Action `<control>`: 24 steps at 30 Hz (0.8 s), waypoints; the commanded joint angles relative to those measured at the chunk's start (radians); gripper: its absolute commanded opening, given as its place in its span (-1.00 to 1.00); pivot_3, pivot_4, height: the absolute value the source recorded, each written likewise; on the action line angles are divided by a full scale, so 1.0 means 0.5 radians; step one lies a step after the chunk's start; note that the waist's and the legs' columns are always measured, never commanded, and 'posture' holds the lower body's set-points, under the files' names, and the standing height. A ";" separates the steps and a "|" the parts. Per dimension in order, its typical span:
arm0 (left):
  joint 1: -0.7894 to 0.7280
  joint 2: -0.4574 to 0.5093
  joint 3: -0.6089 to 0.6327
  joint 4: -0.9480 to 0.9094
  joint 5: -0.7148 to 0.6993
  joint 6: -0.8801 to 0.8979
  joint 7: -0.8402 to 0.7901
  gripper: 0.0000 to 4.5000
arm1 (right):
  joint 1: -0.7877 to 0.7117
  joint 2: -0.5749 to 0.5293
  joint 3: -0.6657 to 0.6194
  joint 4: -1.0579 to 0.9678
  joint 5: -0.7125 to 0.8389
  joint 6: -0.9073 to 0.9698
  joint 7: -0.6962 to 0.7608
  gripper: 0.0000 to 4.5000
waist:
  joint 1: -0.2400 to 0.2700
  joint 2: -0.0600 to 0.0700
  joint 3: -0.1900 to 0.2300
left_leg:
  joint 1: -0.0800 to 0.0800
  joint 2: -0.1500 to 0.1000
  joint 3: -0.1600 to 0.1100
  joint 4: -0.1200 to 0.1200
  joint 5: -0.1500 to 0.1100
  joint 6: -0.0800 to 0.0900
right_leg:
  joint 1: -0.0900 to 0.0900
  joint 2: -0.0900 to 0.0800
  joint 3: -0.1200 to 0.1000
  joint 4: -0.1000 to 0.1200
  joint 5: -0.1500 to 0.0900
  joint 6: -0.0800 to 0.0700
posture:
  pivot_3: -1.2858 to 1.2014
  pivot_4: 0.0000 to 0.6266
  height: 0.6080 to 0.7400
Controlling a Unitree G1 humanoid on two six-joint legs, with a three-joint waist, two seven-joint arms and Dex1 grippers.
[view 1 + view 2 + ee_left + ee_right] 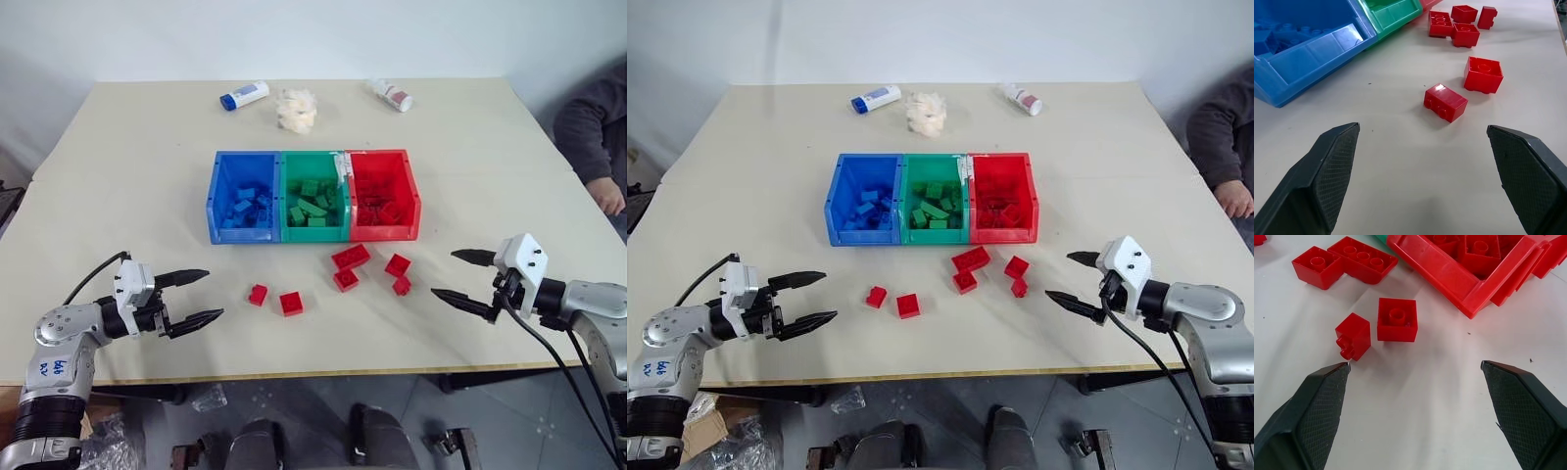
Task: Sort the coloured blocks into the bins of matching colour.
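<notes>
Three bins stand side by side mid-table: blue bin [217, 201], green bin [313, 233], red bin [411, 201], each holding blocks of its own colour. Several red blocks lie loose in front of them: a small one [258, 294], a square one [291, 303], an oblong one [351, 257] with a square one [345, 280] against it, and two more [398, 265] [403, 285]. My left gripper [203, 298] hovers open at the front left, empty, facing the loose blocks. Opposite it at the front right, my right gripper [456, 276] is open and empty too.
At the table's far side lie a white tube with a blue cap [243, 95], a pale fluffy wad [297, 110] and a white bottle with a red label [393, 95]. A person's sleeve and hand [600, 147] rest at the right edge.
</notes>
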 commanded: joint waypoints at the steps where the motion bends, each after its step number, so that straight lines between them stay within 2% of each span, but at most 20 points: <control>1: -0.010 0.000 0.030 -0.065 -0.035 0.041 0.012 0.97 | -0.054 -0.005 -0.059 0.000 0.021 -0.039 0.010 1.00 | -0.001 0.000 0.000 | 0.000 0.000 0.000 0.000 0.000 0.000 | 0.000 0.000 0.000 0.000 0.000 0.000 | 0.03 -0.52 1.00; 7: -0.043 -0.011 0.038 -0.131 -0.058 0.263 0.169 0.97 | -0.117 -0.026 -0.020 0.011 0.022 0.083 0.004 1.00 | 0.000 0.000 0.000 | 0.000 0.000 0.000 0.000 0.000 0.000 | 0.000 0.000 0.000 0.000 0.000 0.000 | 0.03 -0.52 1.00; 10: -0.022 -0.006 0.022 -0.173 -0.056 0.298 0.148 0.97 | -0.094 -0.069 -0.035 -0.005 0.034 0.161 0.043 1.00 | 0.002 0.000 0.000 | 0.000 0.000 0.000 0.000 0.000 0.000 | 0.000 0.000 0.000 0.001 0.000 0.000 | 0.03 -0.52 1.00; 18: -0.073 -0.008 0.009 -0.045 -0.079 0.241 -0.110 0.97 | 0.305 -0.347 -0.374 -0.079 0.082 0.308 0.180 1.00 | 0.015 0.000 0.000 | 0.000 0.000 0.001 0.001 0.000 0.001 | 0.001 0.000 0.000 -0.001 0.000 0.000 | 0.03 -0.52 1.00; 24: -0.136 -0.026 0.003 0.027 -0.070 0.211 -0.185 0.97 | 0.432 -0.377 -0.477 -0.197 0.121 0.377 0.212 1.00 | 0.001 0.000 0.000 | 0.001 0.000 -0.001 0.002 0.000 0.000 | 0.001 0.000 0.000 0.001 0.000 0.000 | 0.03 -0.52 1.00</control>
